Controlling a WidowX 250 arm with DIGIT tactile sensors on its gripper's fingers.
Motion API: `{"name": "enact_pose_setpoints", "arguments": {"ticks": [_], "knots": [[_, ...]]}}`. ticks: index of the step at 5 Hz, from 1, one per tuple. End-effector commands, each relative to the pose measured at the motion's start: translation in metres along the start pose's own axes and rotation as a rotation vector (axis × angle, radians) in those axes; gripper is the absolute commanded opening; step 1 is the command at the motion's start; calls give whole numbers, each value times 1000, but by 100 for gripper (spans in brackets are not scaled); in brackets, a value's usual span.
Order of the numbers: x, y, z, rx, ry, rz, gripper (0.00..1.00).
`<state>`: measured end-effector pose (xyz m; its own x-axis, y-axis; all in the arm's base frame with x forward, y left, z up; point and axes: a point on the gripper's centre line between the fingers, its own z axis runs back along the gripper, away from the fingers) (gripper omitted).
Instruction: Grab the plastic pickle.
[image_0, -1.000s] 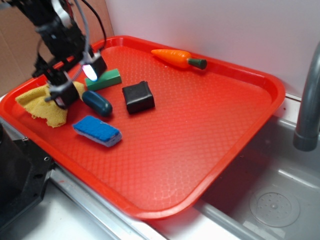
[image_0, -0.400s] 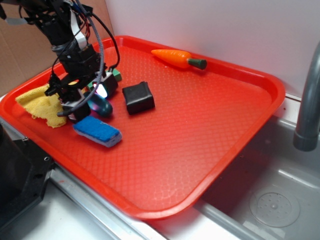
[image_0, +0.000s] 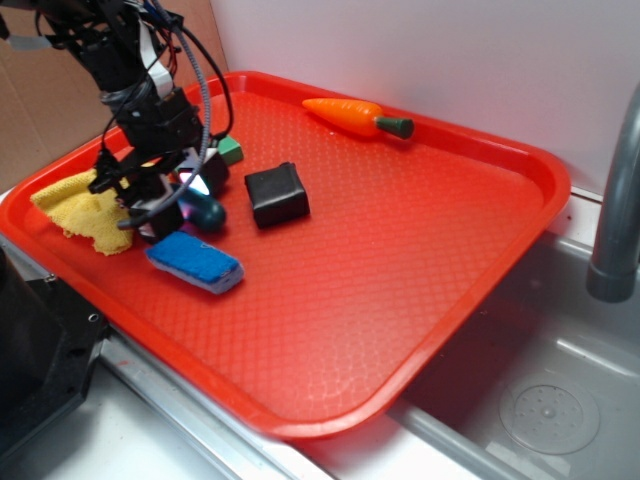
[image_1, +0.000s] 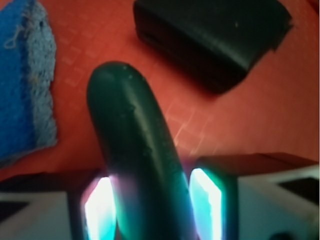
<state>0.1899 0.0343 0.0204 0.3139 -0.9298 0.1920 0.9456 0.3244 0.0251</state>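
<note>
Wrist view: the hand (image_1: 154, 207) has its two glowing fingers (image_1: 100, 210) narrowly spread, flanking one plastic pickle (image_1: 135, 160) on the red tray (image_1: 200, 120). One blue sponge (image_1: 22, 80) lies left, one black block (image_1: 215, 35) right.

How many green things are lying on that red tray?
2, plus the carrot's green tip at the back. The plastic pickle sits between the fingers; the green block peeks out behind the arm. Others may be hidden.

The claw (image_0: 178, 196) hides most of the plastic pickle (image_0: 207, 213) and the green block (image_0: 231, 148).
</note>
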Motion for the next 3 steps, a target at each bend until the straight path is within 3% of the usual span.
{"name": "enact_pose_setpoints", "arguments": {"ticks": [1, 2, 3], "knots": [[18, 18, 53, 137, 145, 481, 0], [25, 19, 71, 158, 171, 730, 0], [42, 16, 100, 130, 180, 985, 0]]}}
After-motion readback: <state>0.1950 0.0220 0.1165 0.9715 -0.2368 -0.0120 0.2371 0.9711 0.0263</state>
